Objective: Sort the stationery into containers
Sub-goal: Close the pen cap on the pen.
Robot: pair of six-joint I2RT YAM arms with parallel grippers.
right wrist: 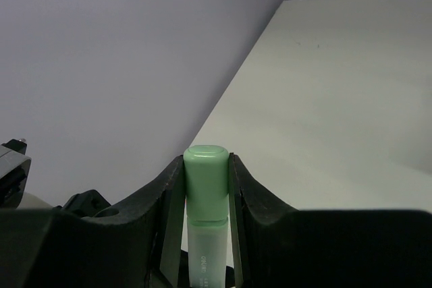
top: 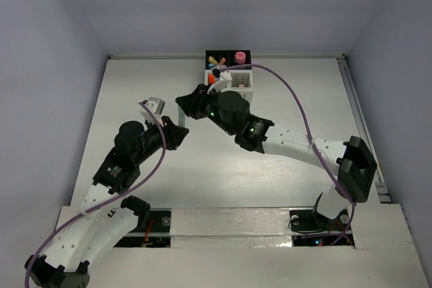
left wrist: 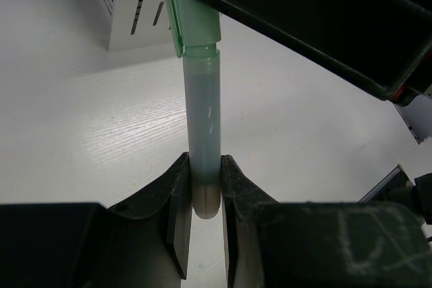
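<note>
A green highlighter [left wrist: 202, 109] with a pale barrel and green cap is held at both ends above the table. My left gripper [left wrist: 204, 197] is shut on the barrel's rounded end. My right gripper [right wrist: 206, 190] is shut on the green cap [right wrist: 206, 180]. In the top view the highlighter [top: 177, 110] shows as a thin upright strip between the left gripper [top: 177, 131] and the right gripper [top: 187, 102]. The organizer [top: 237, 88] stands at the back centre, its black compartments holding pink, yellow and orange items.
The white slatted side of the organizer [left wrist: 128, 11] stands close behind the held highlighter in the left wrist view. The right arm's purple cable [top: 297, 109] arcs over the table's right half. Walls enclose the table on three sides.
</note>
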